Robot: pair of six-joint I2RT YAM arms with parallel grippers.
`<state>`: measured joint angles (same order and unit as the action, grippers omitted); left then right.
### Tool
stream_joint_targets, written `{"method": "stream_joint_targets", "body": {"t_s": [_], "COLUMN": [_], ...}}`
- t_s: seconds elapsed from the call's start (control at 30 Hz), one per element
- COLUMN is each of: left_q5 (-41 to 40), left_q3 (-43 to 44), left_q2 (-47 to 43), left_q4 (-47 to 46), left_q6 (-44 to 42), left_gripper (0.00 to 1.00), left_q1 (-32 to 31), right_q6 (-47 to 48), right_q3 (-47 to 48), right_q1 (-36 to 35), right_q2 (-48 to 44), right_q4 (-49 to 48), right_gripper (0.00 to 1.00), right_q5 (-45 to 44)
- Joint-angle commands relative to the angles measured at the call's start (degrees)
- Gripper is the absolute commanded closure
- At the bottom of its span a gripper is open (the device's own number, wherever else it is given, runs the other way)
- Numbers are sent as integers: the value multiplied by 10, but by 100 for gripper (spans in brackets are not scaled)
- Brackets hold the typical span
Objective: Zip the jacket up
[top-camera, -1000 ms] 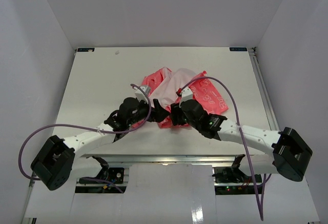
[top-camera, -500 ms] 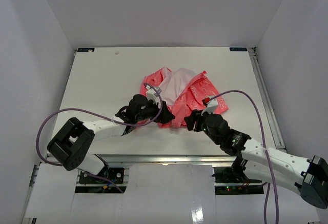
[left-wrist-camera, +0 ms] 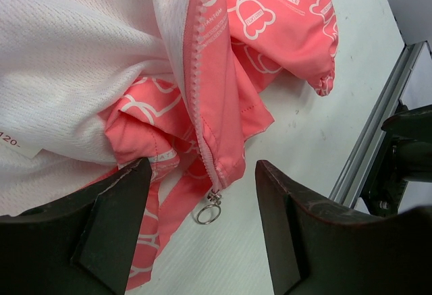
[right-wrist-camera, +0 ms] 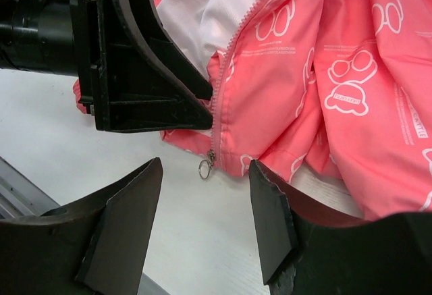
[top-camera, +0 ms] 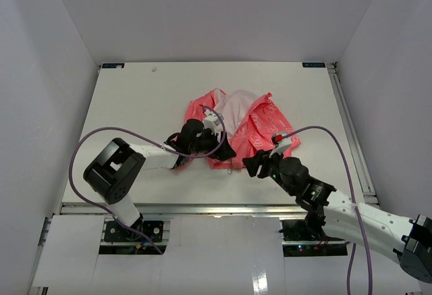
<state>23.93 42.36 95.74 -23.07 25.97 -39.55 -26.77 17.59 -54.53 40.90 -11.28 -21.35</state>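
Left pincer [left-wrist-camera: 201, 172] now at jacket [left-wrist-camera: 81, 59] hem

Light: bright, even, from above.
Shadows: soft, beneath the thin coral-pink printed jacket [left-wrist-camera: 236, 92] on the white tabletop [left-wrist-camera: 304, 153].
Focus: crisp throughout.

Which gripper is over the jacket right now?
Both: the left gripper's fingers overlap the jacket at its near hem; the right gripper is over the near edge too.

We found the coral-pink jacket [top-camera: 260, 127] rumpled and unzipped on the counter [top-camera: 135, 99], white lining exposed, zipper pull [left-wrist-camera: 208, 212] at six o'clock.
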Motion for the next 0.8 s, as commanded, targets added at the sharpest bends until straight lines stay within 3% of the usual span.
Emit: {"method": "stream_joint_targets", "body": {"t_s": [0.0, 0.37, 0.77], "left_q5": [8, -36, 12], "left_q3": [20, -16, -3], "left_q2": [-6, -132, -59], "left_q4": [10, 26, 3], "left_q6": [-17, -15, 1], "left_gripper": [27, 26, 28], "left_q1": [0, -20, -20], "right_q6": [4, 2, -1], "right_q3": [-6, -7, 1], "right_q1": [0, 0, 1], "right_q2": [-6, -13, -29], "right_q4": [-47, -47, -35], "right_gripper": [39, 39, 39], "right_q5": [9, 7, 3]}}
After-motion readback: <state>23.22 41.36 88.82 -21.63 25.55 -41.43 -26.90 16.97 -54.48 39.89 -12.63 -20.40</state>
